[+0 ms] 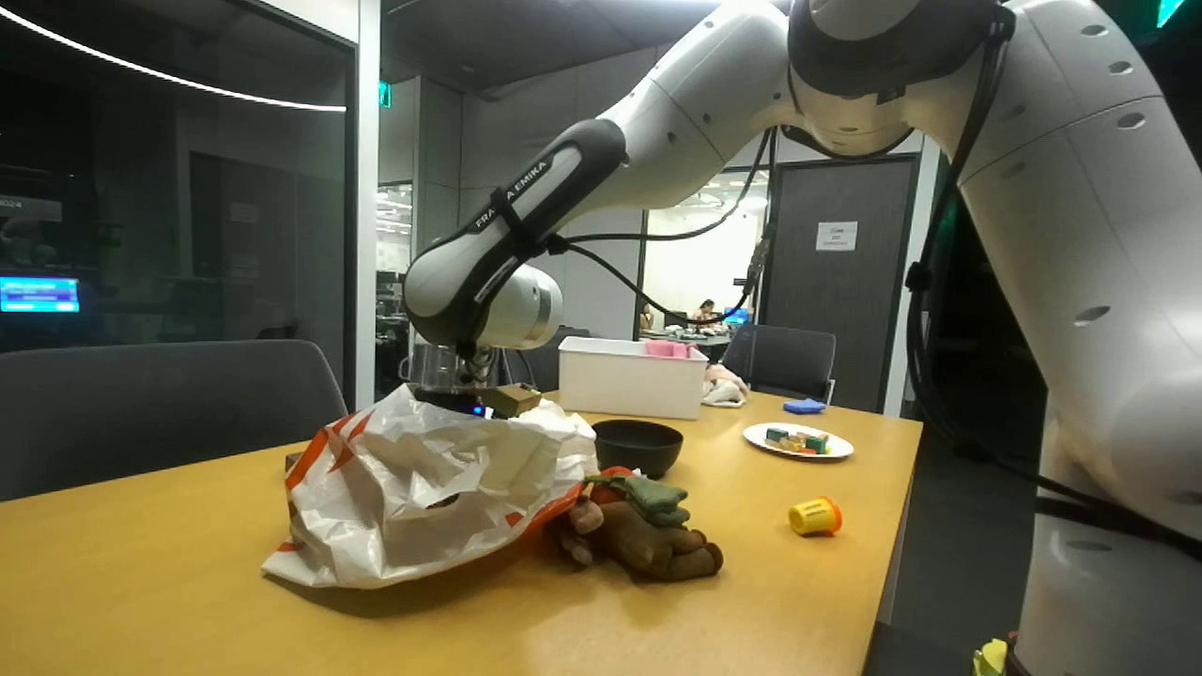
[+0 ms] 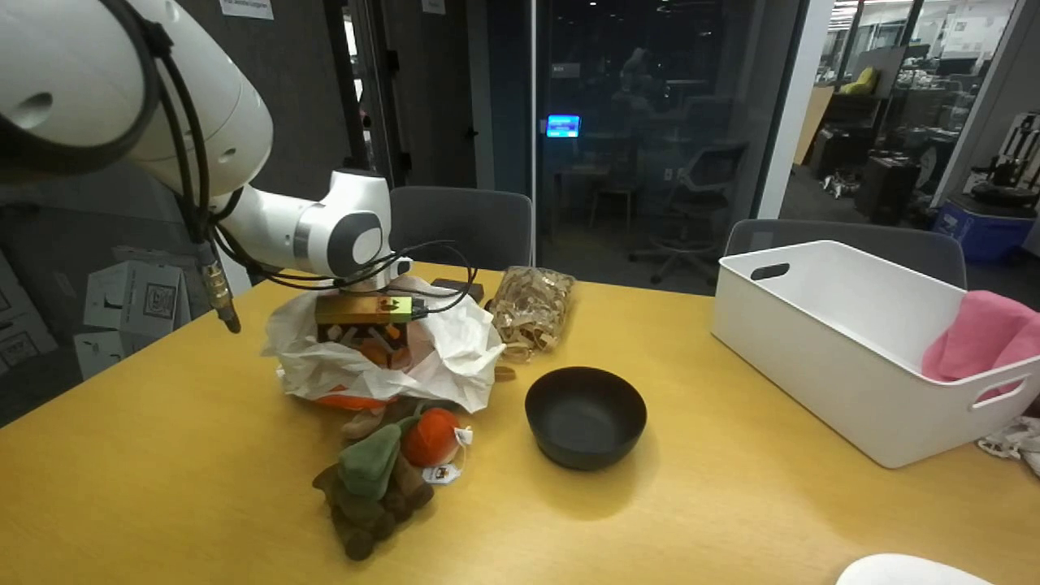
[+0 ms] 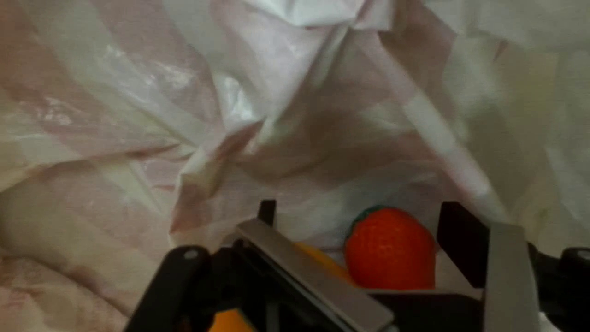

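Gripper [image 3: 360, 216], jaws apart, inside white bag [image 1: 427, 474], red strawberry [image 3: 391, 249] between them (wrist view only)

Robot arm [image 2: 276, 231] over crumpled white bag [image 2: 447, 357], plush toy [image 2: 370, 463] just in front, black bowl [image 2: 585, 414] nearby

At the wrist view's lower right, a red strawberry [image 3: 392, 249], green top toward the upper left, lies beside a partly hidden orange object [image 3: 330, 262] inside a crumpled white bag [image 1: 470, 469] with orange-red markings, left of centre in both exterior views.
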### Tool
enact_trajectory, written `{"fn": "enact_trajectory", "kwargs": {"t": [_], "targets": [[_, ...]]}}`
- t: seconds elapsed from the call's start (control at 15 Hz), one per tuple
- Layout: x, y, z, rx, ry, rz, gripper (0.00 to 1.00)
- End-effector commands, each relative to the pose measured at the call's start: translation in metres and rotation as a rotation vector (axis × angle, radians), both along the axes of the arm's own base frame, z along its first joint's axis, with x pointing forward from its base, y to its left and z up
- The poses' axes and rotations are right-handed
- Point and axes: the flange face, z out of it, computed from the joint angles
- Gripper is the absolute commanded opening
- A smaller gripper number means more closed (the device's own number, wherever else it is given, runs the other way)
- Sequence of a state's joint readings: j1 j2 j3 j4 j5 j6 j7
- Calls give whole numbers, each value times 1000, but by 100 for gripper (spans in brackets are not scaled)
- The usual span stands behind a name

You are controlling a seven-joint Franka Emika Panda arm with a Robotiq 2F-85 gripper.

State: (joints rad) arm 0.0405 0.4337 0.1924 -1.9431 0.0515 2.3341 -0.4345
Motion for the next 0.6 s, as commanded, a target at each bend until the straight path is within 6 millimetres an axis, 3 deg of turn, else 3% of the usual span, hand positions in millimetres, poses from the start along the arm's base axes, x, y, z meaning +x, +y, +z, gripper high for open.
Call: {"fn": "enact_trajectory", "kwargs": {"t": [0.0, 0.47, 0.53], "targets": [[3, 1, 7, 0, -16, 9, 58], [2, 11, 32, -13, -53, 8, 5], [1, 13, 37, -12, -57, 8, 5]]}}
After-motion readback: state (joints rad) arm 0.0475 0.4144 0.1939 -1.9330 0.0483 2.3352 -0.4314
